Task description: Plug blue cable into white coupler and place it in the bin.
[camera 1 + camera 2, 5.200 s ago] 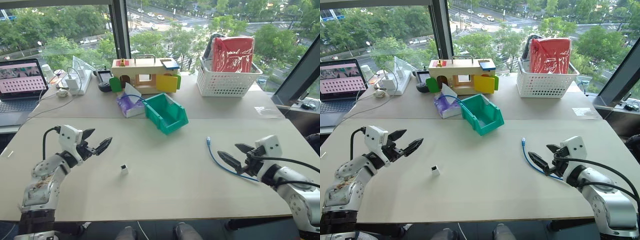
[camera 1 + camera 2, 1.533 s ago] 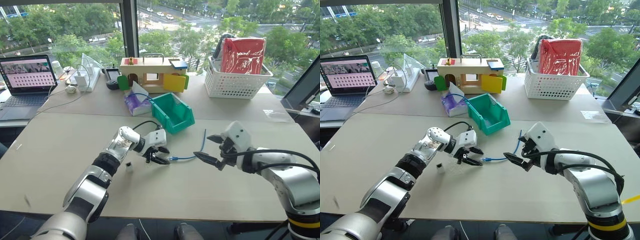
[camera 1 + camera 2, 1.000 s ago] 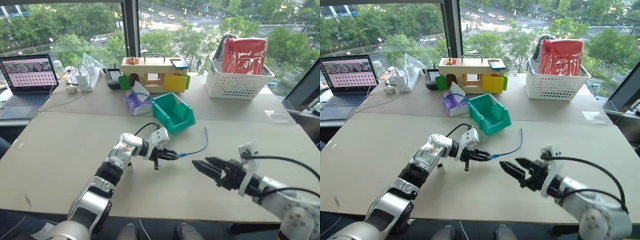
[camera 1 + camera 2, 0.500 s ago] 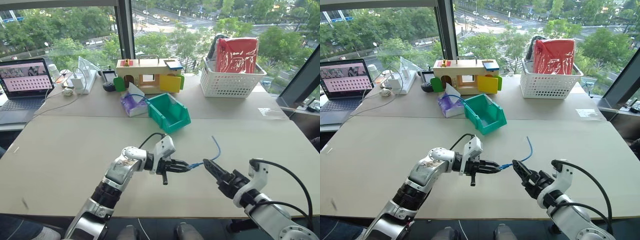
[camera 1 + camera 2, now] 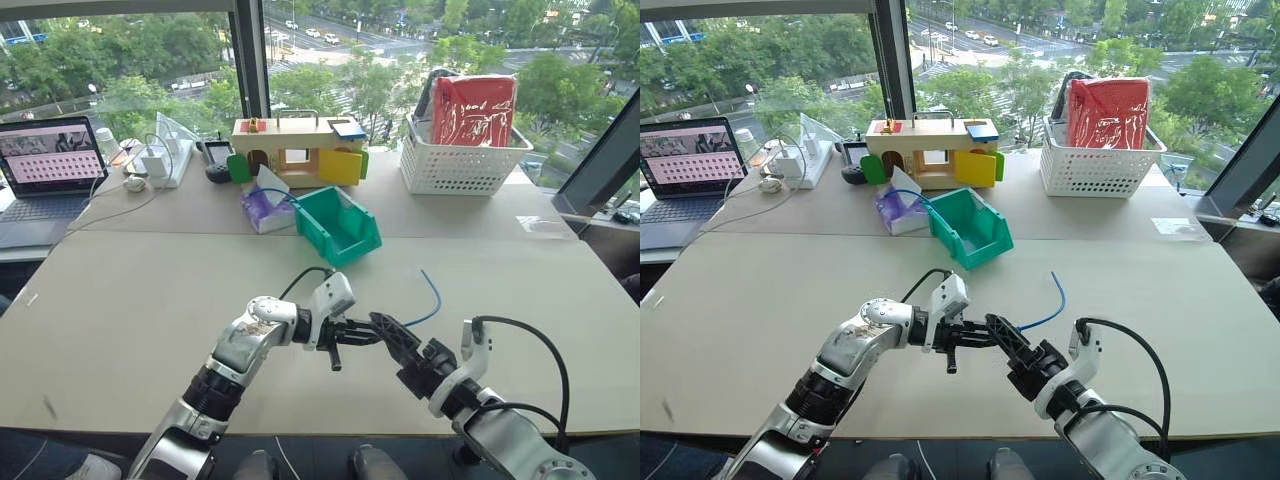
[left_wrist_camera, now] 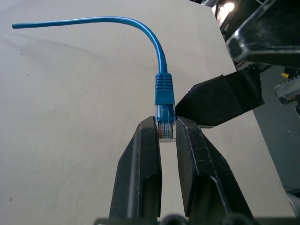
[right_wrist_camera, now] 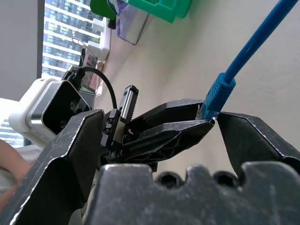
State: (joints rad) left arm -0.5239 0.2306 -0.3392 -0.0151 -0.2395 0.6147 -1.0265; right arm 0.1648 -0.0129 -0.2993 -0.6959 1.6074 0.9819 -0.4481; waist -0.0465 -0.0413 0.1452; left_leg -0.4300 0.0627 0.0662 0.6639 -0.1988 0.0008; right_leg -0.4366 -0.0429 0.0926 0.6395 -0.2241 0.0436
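The blue cable (image 6: 159,56) is pinched at its clear plug by the left gripper (image 6: 166,136). The right gripper (image 7: 154,129), spread wide around both, is best closed on the boot only.

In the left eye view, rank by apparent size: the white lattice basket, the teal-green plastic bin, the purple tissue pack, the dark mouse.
1. White lattice basket.
2. Teal-green plastic bin, clearly smaller, though it stands nearer the camera.
3. Purple tissue pack.
4. Dark mouse, smallest; it lies farther back, which shrinks it somewhat.
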